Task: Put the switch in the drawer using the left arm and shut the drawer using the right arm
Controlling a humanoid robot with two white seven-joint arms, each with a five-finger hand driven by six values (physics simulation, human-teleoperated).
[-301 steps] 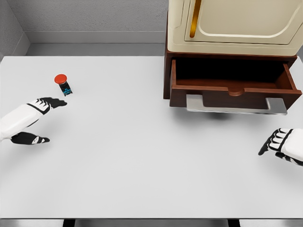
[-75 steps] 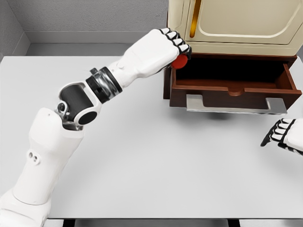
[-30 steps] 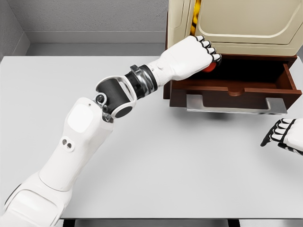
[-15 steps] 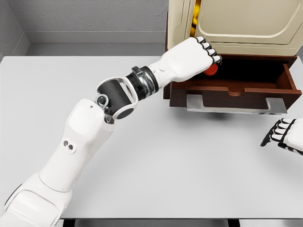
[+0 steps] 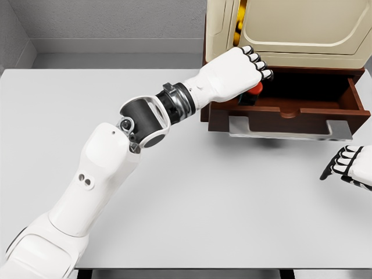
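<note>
Left hand (image 5: 241,70) curled over open drawer (image 5: 285,110); switch (image 5: 251,92) loose beneath fingers.

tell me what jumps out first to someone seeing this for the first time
The long white left arm sweeps from the lower left across the table, its left hand over the open drawer at the upper right, with the red-capped switch just below its fingers. The cream cabinet stands above the drawer. The right hand rests at the right edge.
</note>
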